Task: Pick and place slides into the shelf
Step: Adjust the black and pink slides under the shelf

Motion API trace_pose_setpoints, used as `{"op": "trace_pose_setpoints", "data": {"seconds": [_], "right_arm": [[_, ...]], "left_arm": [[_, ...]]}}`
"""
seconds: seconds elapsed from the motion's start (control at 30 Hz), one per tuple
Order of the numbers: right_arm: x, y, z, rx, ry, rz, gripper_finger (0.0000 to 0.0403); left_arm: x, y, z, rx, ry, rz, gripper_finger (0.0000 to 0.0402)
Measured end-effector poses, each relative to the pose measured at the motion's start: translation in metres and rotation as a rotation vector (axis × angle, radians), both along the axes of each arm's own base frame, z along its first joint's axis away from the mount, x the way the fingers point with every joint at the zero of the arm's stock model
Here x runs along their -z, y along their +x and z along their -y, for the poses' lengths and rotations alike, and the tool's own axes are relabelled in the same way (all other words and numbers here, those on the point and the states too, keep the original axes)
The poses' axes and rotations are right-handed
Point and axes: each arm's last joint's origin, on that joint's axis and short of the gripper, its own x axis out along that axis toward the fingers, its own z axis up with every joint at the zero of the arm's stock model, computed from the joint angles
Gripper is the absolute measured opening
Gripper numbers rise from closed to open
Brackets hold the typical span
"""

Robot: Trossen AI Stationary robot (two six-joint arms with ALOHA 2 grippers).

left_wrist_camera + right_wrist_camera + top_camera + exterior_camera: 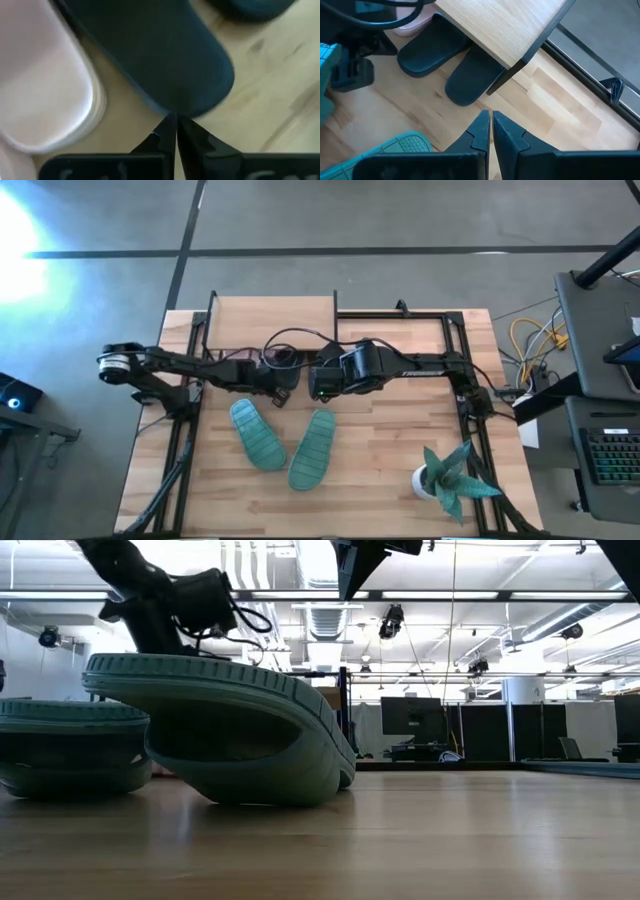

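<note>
The shelf [270,320] stands at the table's far side, and its wooden board [505,25] shows in the right wrist view. Two black slides [432,50] [472,80] lie on the tabletop, reaching in under that board, with a pink slide [415,22] beside them. Two teal slides [257,435] [313,448] lie soles up in the table's middle. My left gripper [285,392] is shut, its tips [175,122] at one black slide [160,55], next to the pink slide [45,90]. My right gripper [491,120] is shut above the table in front of the shelf [318,385]. My left gripper's shut fingertips [170,120] stand at the rim of the black slide's rounded end [180,107], the end that sticks out from under the shelf. They come at it slanting from above. Whether they touch the rim, I cannot tell.
A potted plant [445,475] stands near the table's near right corner. A black metal frame [460,360] runs along the table's sides. In the low view the teal slides [230,740] fill the left half, with bare tabletop [480,830] to their right.
</note>
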Motion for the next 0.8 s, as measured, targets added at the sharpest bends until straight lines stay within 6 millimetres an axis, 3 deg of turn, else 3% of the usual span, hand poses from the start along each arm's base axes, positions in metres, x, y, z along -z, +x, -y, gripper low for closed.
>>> {"op": "trace_pose_setpoints", "data": {"seconds": [0.33,0.6,0.8], "right_arm": [[0.000,0.000,-0.001,-0.002,0.006,0.001,0.0013],[0.000,0.000,-0.005,-0.014,0.027,-0.001,0.0013],[0.000,0.000,-0.006,-0.017,0.026,-0.002,0.0013]], "left_arm": [[0.018,0.023,-0.006,0.030,-0.016,-0.062,0.0000],[-0.004,0.018,-0.013,-0.030,0.169,-0.029,0.0000],[-0.009,0.014,-0.018,-0.055,0.231,-0.054,0.0000]]}}
